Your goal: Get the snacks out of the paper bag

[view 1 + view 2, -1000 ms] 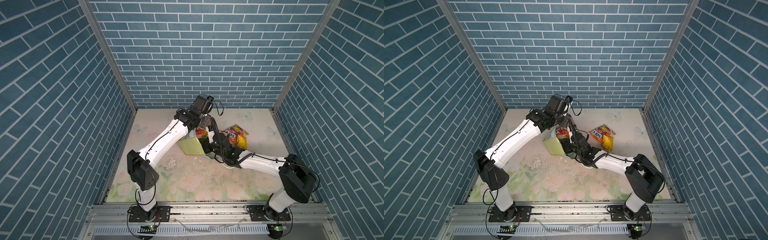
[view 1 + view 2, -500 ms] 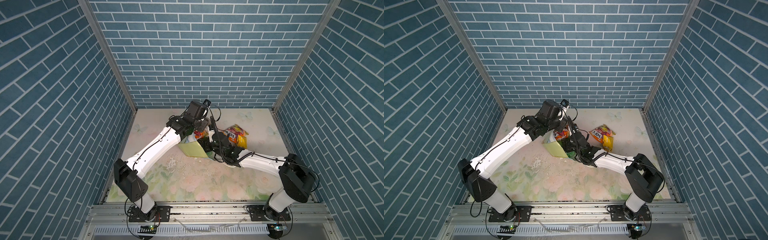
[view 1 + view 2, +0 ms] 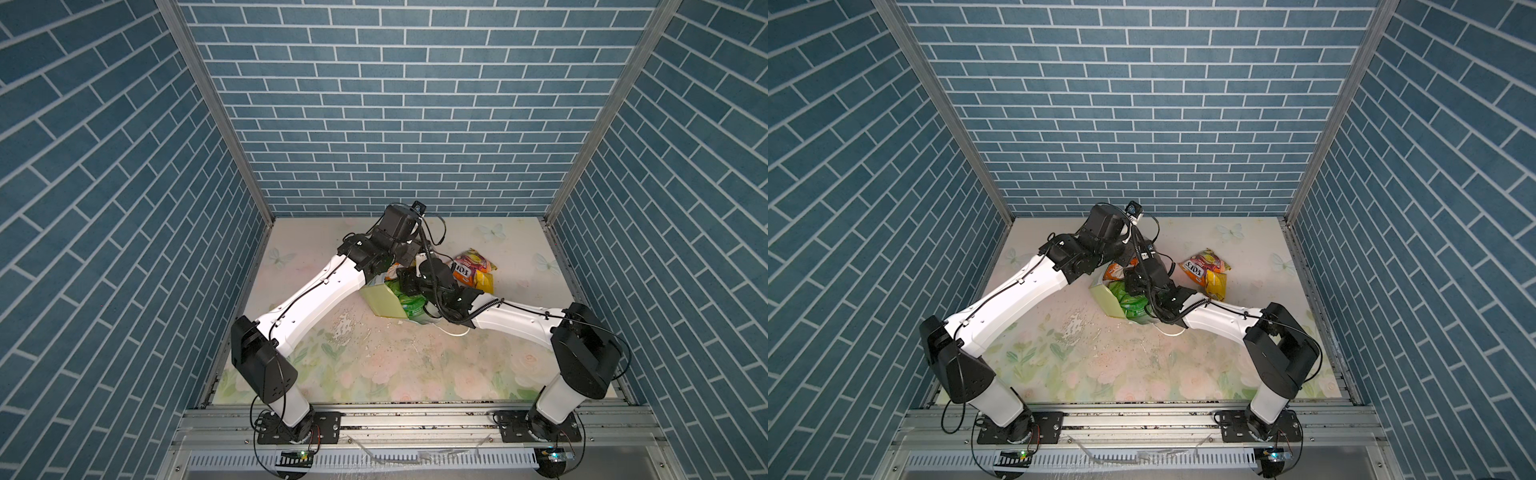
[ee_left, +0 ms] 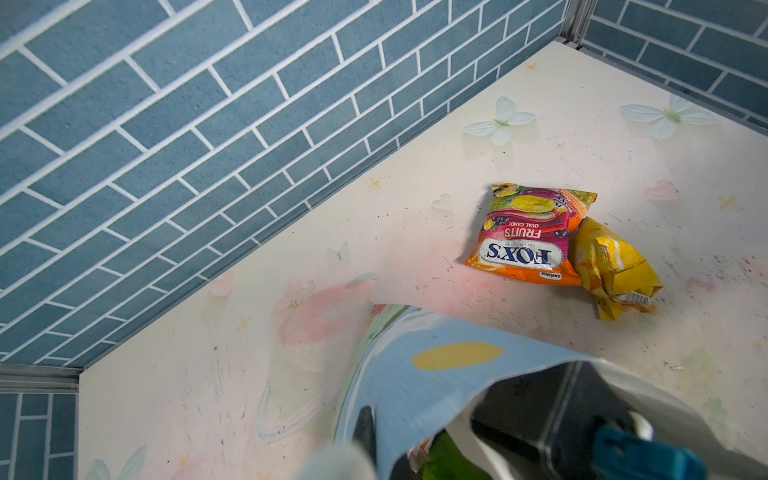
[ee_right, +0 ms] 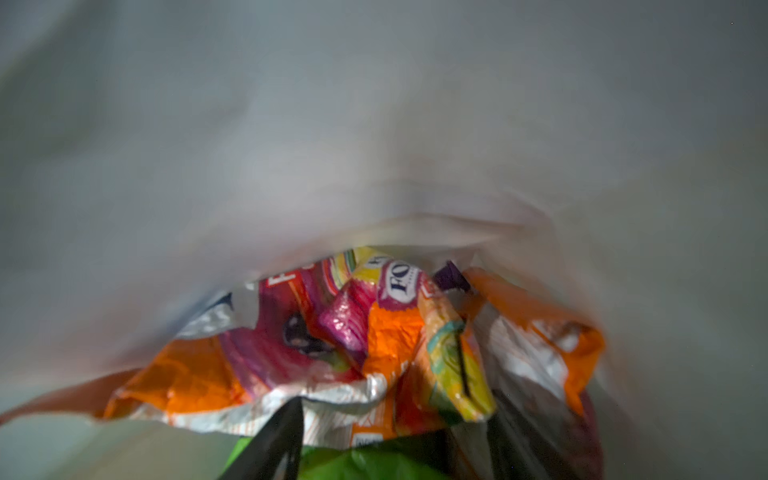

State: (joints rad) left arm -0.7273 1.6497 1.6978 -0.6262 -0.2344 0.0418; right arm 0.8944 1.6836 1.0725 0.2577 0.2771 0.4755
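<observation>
The tall paper gift bag [image 3: 380, 301] with pale yellow-green sides sits on the floral table [image 3: 374, 365], half hidden by my arms. My left pincer [image 4: 365, 428], mostly cut off, is closed on its blue painted rim. My right pincer [image 5: 397, 413] is inside, its blurred dark fingers spread apart over crinkly orange-and-pink FOX'S packets [image 5: 374, 332] and a bright green packet [image 5: 374, 465]. Outside the bag, an orange FOX'S packet [image 4: 525, 245] lies touching a crumpled yellow packet [image 4: 611, 270].

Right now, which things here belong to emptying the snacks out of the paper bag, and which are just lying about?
Part of the job: paper bag; orange FOX'S packets and green packet inside it; FOX'S packet and yellow packet already out on the table.
Just lying about: white flecks on the table; clear strips on the front rail.
</observation>
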